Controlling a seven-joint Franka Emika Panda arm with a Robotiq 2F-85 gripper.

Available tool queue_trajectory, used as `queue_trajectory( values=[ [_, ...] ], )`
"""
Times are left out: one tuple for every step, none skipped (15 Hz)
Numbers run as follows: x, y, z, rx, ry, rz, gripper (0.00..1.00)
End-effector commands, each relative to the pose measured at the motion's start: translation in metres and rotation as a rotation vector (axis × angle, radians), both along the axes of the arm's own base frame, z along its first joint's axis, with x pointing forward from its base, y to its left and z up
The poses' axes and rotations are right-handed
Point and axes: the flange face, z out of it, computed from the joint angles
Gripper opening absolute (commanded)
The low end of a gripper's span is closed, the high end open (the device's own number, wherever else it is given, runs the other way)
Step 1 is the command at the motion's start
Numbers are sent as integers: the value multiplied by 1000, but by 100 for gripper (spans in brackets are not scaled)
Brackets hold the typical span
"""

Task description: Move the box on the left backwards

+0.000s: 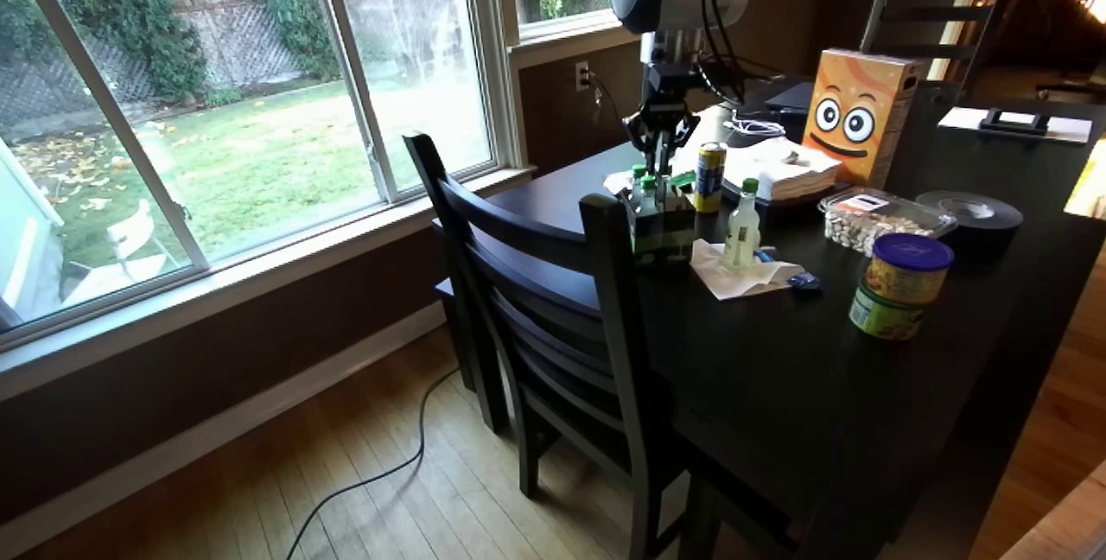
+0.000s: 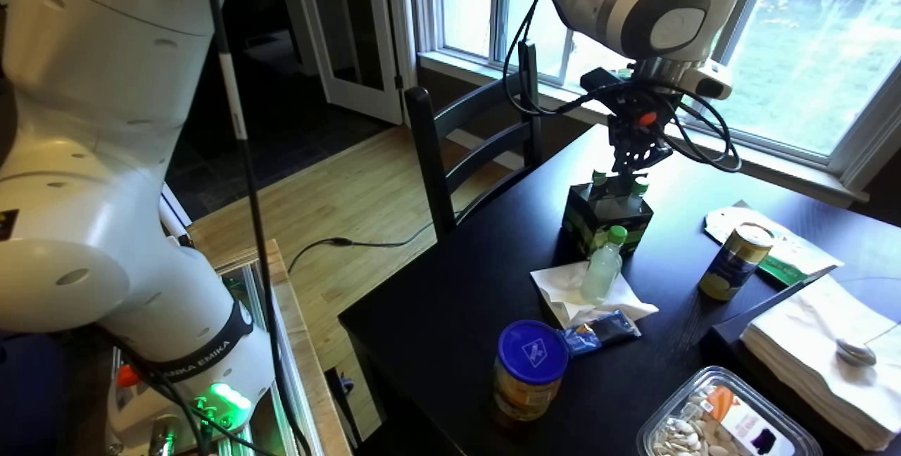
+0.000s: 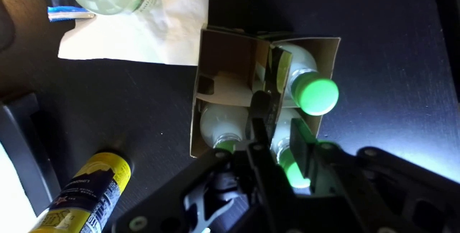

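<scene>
The box (image 1: pixel 665 236) is a small dark carton near the table edge by the chair, also in an exterior view (image 2: pixel 590 220). In the wrist view the carton (image 3: pixel 230 58) has one empty compartment and several green-topped bottles. My gripper (image 1: pixel 662 167) points down into its top, as another exterior view shows (image 2: pixel 630 169). In the wrist view the gripper (image 3: pixel 276 132) has its fingers partly apart, on either side of one green cap (image 3: pixel 293 170) and close to the central divider (image 3: pixel 276 78). Whether they press on anything is unclear.
A loose bottle (image 2: pixel 602 273) stands on a napkin (image 2: pixel 556 287) beside the carton. A yellow can (image 2: pixel 737 262) stands nearby. A napkin stack (image 1: pixel 791 171), cartoon-eyed box (image 1: pixel 851 128), seed tub (image 1: pixel 873 223) and stacked tubs (image 1: pixel 899 288) are on the table. A chair (image 1: pixel 536 266) stands close by.
</scene>
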Motion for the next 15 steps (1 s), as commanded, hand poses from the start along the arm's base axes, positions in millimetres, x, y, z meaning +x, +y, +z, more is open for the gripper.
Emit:
queue_trajectory(
  values=[
    [8,1,-8,26,-18,-28,25],
    [8,2,-10,25,-16,-29,25],
    [8,2,-13,27,-13,-29,20],
    [8,1,-15,24,-13,-31,18],
    [8,1,-17,20,-14,-31,2],
    [8,1,-17,16,-15,-31,4],
    [8,1,-15,10,-23,-29,2],
    [7,3,-9,7,-33,-26,0],
    [6,5,-4,-4,-39,-23,0],
    [5,7,1,-13,-48,-19,1],
    [3,11,8,-12,-47,-12,1],
    [2,14,12,-18,-46,-12,1],
    [1,17,19,-24,-48,-7,1],
    [0,20,23,-26,-44,-4,1],
    [-1,22,28,-30,-46,-1,1]
  ],
)
